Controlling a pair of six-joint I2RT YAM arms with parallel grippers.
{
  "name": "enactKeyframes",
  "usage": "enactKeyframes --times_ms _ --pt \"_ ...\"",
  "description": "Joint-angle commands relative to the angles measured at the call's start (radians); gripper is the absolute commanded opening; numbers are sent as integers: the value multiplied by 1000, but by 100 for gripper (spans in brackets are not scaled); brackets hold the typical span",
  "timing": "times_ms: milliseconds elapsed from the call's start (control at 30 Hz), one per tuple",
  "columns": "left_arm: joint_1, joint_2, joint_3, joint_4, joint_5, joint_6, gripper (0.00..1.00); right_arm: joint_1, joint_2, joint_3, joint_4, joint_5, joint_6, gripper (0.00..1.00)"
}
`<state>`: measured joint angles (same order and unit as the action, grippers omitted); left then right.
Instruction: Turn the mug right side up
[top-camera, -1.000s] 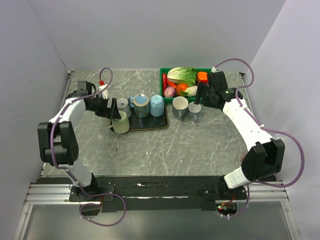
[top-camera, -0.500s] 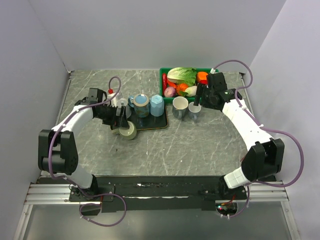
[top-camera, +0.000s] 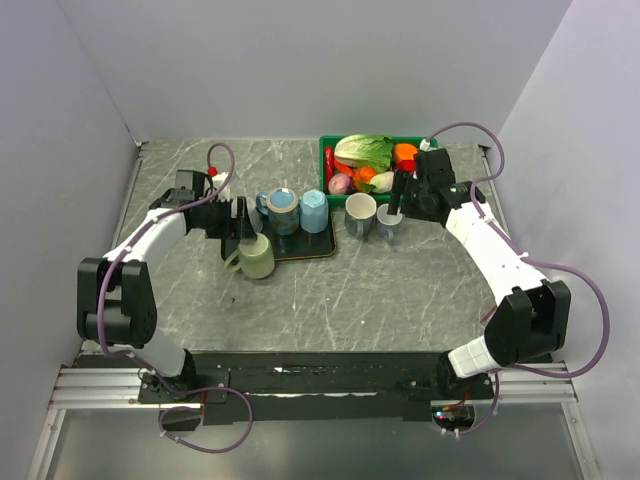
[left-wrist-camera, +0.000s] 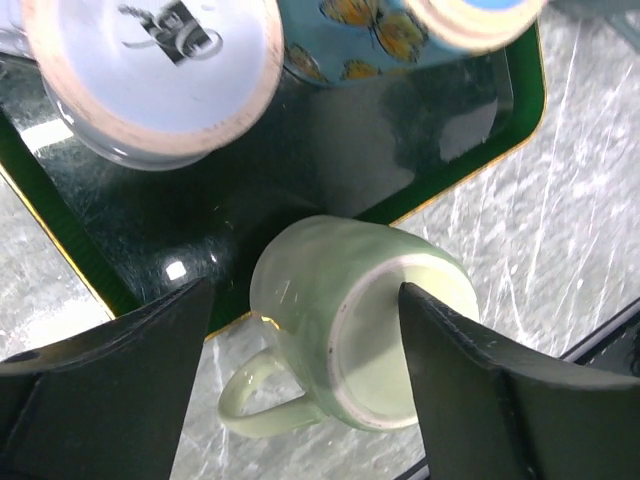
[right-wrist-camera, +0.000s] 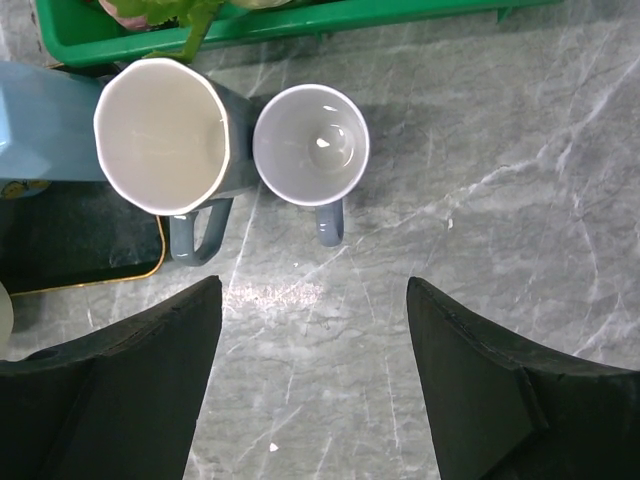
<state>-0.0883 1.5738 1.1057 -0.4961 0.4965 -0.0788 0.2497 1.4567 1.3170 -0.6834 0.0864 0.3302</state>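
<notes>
Grey marbled desk (top-camera: 350, 300) under pale lilac walls carries everything, with the arms reaching in from the near edge.

The left tool (left-wrist-camera: 303, 290) is spread wide, its two dark fingers standing either side of the pale green mug (left-wrist-camera: 360, 330). One finger seems to brush the mug's side and the other stands clear of it, so nothing is pinched. The mug shows its open mouth and rim to the wrist camera. It sits at the near corner of the dark tray (left-wrist-camera: 150, 230), overlapping the gold edge, with its handle sticking out over the bare desk. From above it reads as mouth up and somewhat tilted. Whether the bottom lies flat cannot be told. Further onto the tray stand a butterfly cup (left-wrist-camera: 350, 40) and other cups.

The right tool (right-wrist-camera: 312, 285) is also spread and holds nothing. It hangs over two grey mugs (right-wrist-camera: 165, 135) that stand mouth up just beside a green crate (right-wrist-camera: 300, 25) of vegetables, well apart from the green mug.

By my reading, the step in hand is the grasp: the left tool is lined up and the mug is already mouth up. The next move calls for closing on the mug's wall, lifting it clear of the tray edge, rolling the wrist until the mug stands straight, and setting it down on open desk, minding the handle and the neighbouring cups.
</notes>
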Motion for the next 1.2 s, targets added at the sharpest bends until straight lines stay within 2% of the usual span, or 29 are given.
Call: enactKeyframes --times_ms 0,200,367,533,667,800,867,1100,1167 --pt "-2 48 16 13 -62 -38 77 -3 -59 1 33 -4 -13 80" --pt "-19 78 11 16 -59 -65 72 8 -59 7 61 -57 -19 80" --pt "-34 94 6 34 -67 -101 72 74 -61 18 111 -80 -56 80" --pt "-34 124 20 21 -99 -144 72 152 -67 18 182 -178 -100 80" --pt "-34 121 6 30 -70 -180 73 212 -42 28 188 -185 -105 80" --pt "-34 80 -33 63 -7 -173 89 218 -35 24 194 -189 -94 80" --pt "-33 65 -46 82 31 -168 93 218 -32 24 197 -189 -89 80" --pt "-31 3 -93 109 77 -188 99 223 -22 28 189 -188 -82 79" --pt "-27 -20 -102 114 79 -210 97 223 -19 28 188 -189 -82 79"
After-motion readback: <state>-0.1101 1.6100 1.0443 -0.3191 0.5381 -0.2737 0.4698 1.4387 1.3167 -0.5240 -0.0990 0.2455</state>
